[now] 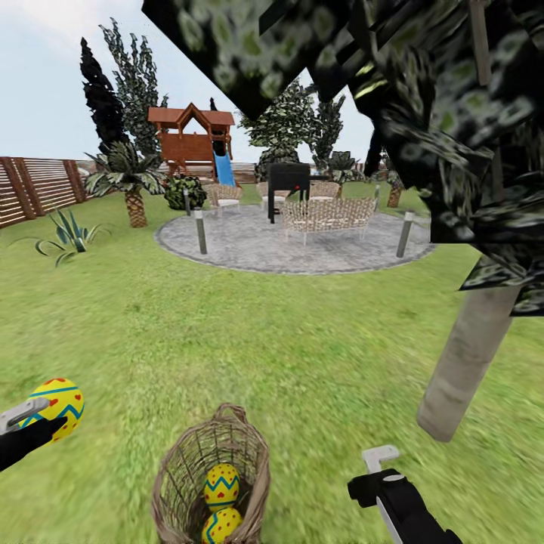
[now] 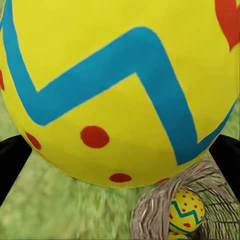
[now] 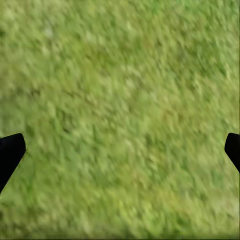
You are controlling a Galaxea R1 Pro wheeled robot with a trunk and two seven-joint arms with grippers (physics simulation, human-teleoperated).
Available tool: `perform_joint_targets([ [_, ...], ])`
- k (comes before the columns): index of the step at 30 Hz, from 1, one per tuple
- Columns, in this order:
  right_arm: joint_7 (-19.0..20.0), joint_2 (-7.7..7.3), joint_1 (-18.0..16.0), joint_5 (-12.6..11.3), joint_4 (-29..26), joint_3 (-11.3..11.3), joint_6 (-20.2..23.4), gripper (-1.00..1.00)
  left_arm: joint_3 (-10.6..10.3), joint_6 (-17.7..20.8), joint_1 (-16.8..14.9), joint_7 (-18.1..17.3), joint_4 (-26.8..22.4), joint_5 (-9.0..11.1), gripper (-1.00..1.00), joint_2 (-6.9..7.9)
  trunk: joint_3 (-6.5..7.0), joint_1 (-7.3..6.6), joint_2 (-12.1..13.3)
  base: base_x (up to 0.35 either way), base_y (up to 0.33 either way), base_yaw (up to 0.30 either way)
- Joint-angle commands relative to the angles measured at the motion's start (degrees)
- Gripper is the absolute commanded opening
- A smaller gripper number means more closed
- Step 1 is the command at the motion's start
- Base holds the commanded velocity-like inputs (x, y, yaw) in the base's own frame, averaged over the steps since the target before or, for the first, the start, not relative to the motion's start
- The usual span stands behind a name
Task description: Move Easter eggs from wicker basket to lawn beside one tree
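My left gripper (image 1: 39, 425) is shut on one yellow Easter egg (image 1: 59, 402) with blue zigzags and red dots, held above the lawn (image 1: 302, 355) at the lower left. In the left wrist view that egg (image 2: 120, 90) looms large between the black fingers (image 2: 10, 162). The wicker basket (image 1: 170, 465) stands on the grass in front of me with two eggs (image 1: 221, 486) (image 1: 223, 525) inside; the left wrist view also catches the basket (image 2: 150, 210) and an egg (image 2: 186, 211) in it. My right gripper (image 1: 375, 472) hangs open over bare grass, right of the basket. A tree's pale trunk (image 1: 468, 355) rises close by on the right.
The tree's dark leaf patches (image 1: 423, 91) hang overhead at the upper right. Beyond lie a round stone patio (image 1: 287, 242) with wicker chairs (image 1: 329, 215), short posts, a small palm (image 1: 132, 181), a spiky plant (image 1: 68, 234), a wooden fence (image 1: 38, 185) and a playhouse with a slide (image 1: 193, 140).
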Motion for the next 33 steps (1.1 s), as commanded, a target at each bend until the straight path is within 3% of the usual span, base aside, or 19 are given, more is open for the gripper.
perform_joint_targets([
  [1,-0.06,-0.05,-0.03,0.42,-0.09,0.19,0.40,1.00,0.09,0.28,-0.04,-0.19,0.01,0.05,-1.00,-0.01,-0.06,-0.01,-0.03,-0.072,0.321,0.000],
  [20,0.05,-0.05,-0.03,0.45,-0.09,0.19,0.38,1.00,0.01,0.20,-0.04,-0.17,0.10,-0.04,-1.00,-0.12,-0.05,-0.01,-0.03,-0.049,0.321,-0.001],
  [24,0.24,-0.05,-0.03,0.26,-0.13,0.19,0.40,1.00,-0.05,0.20,-0.04,-0.19,0.10,-0.18,-1.00,-1.36,0.06,-0.01,-0.03,0.000,0.323,-0.221],
  [33,0.05,-0.05,-0.03,0.41,-0.15,0.19,0.41,1.00,-0.06,0.20,-0.04,-0.19,0.10,-0.22,-1.00,-1.95,0.11,-0.01,-0.03,0.030,0.322,-0.092],
])
